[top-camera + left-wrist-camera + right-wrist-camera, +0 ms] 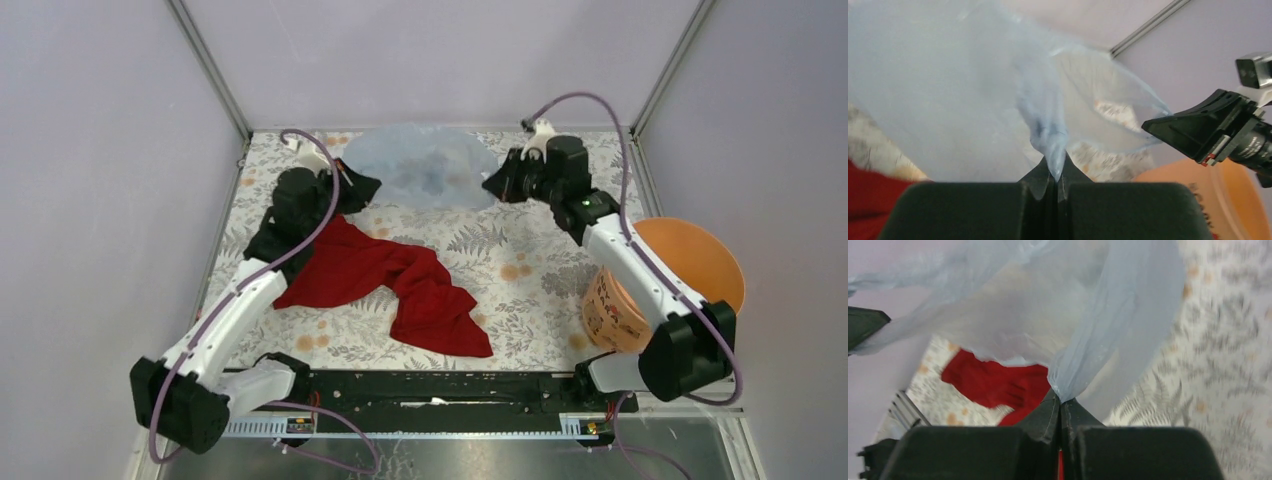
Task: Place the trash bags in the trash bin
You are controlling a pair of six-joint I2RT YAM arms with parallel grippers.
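Working from the near edge outward, I see the 2 arm bases bolted along the black rail. Just past them the red cloth lies crumpled on the leaf-patterned table, running from beside the left forearm toward the middle. Off to the right, the orange trash bin stands upright at the table's right edge, mouth up, with its pale printed side facing the centre. In the overhead view the right forearm crosses in front of the bin's left rim. Farther out, both arms reach toward the far side of the table. The left gripper has its jaws pressed together on a gathered fold of the trash bag, and the pale-blue film fans up and out from between the tips. The right gripper does the same on the opposite side, pinching a twisted pleat of the film. The 1 bag hangs spread between the 2 grippers over the far part of the table, beyond the red cloth and well apart from the bin. It is thin enough that the leaf pattern shows through it. I cannot tell whether its lower edge touches the tabletop.
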